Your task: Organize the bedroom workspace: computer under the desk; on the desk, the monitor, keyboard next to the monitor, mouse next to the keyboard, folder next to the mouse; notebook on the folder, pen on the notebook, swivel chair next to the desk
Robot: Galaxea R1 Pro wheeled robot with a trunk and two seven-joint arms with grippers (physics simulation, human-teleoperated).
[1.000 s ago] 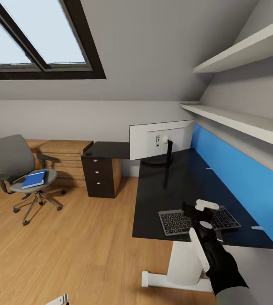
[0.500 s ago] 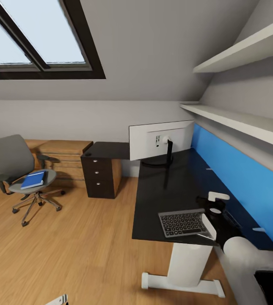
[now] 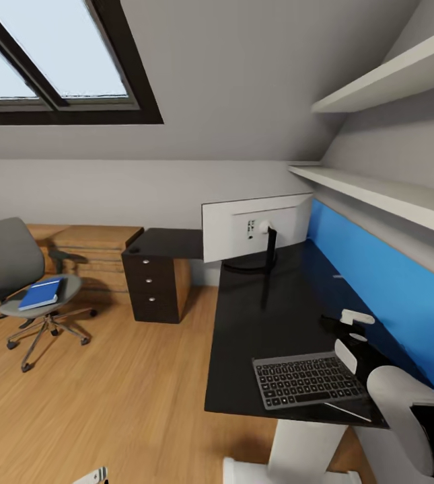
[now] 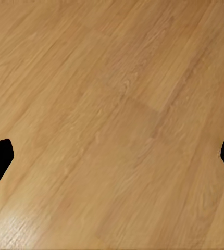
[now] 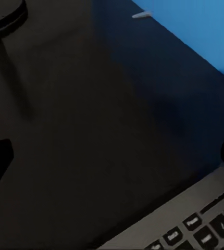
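Right wrist view: keyboard (image 5: 195, 221) key legends too blurred.

Looks like an attic bedroom turned home office: sloped grey ceiling with a dark-framed skylight (image 3: 55, 60), light wood plank floor (image 3: 109, 403), long black desk (image 3: 270, 316), grey padded swivel chair (image 3: 15, 269), white wall shelves (image 3: 378, 195).

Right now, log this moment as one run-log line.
keyboard: on desk near edge | monitor: on desk | folder: on chair | right hand: open, above desk beside keyboard | left hand: open, over floor
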